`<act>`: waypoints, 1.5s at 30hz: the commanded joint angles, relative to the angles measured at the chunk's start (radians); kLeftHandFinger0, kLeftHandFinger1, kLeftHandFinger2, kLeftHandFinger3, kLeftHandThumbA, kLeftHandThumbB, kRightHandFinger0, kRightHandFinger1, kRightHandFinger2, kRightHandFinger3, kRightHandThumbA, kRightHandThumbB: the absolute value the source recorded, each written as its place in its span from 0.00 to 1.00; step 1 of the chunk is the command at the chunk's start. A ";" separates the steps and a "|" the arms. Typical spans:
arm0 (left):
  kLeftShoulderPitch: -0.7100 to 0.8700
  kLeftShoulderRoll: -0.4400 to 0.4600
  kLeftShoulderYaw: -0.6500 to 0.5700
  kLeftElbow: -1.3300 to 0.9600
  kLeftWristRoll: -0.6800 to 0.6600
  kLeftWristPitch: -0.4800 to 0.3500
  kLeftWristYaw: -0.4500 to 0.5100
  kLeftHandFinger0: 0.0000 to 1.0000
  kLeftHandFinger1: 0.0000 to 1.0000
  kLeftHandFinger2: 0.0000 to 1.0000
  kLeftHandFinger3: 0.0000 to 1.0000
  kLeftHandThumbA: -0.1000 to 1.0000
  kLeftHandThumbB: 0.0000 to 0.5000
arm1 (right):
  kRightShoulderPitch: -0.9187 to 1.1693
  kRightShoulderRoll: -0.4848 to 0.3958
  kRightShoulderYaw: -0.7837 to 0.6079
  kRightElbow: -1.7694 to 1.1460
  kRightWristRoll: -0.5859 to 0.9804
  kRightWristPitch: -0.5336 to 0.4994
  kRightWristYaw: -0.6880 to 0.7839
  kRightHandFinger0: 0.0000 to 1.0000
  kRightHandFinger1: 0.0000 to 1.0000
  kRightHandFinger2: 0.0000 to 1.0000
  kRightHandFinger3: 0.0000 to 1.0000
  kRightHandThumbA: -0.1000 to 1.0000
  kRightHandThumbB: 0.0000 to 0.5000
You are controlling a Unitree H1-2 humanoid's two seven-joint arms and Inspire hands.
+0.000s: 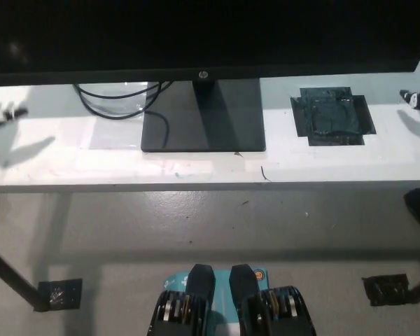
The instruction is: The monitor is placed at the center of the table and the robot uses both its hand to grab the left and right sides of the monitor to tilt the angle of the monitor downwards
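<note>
The black monitor (196,35) fills the top of the head view, its lower bezel running slightly slanted above the white table (196,168). Its flat black stand base (203,115) rests at the table's middle. Only a small part of my white left hand (1,114) shows at the left edge, below the monitor's lower left corner and apart from it. A bit of my black right hand (418,98) shows at the right edge, below the monitor's lower right corner, also not touching it. Most of both hands is out of frame.
Black cables (115,101) loop on the table behind the stand's left side. A dark taped patch (332,115) lies on the table to the right of the base. Grey floor and table legs (14,283) show below the front edge.
</note>
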 commanded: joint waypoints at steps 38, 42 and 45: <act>0.723 -0.485 0.250 -0.796 -0.597 -0.179 -0.021 1.00 1.00 1.00 1.00 1.00 0.65 | 0.844 0.458 -0.259 -0.840 0.371 -0.358 -0.245 1.00 1.00 1.00 1.00 1.00 0.72; 0.720 -0.491 0.257 -0.788 -0.596 -0.179 -0.027 1.00 1.00 1.00 1.00 1.00 0.65 | 0.838 0.452 -0.246 -0.832 0.369 -0.358 -0.267 1.00 1.00 1.00 1.00 1.00 0.71; 0.689 -0.497 0.268 -0.650 -0.601 -0.179 -0.024 1.00 1.00 1.00 1.00 1.00 0.67 | 0.794 0.472 -0.253 -0.664 0.414 -0.358 -0.245 1.00 1.00 1.00 1.00 1.00 0.75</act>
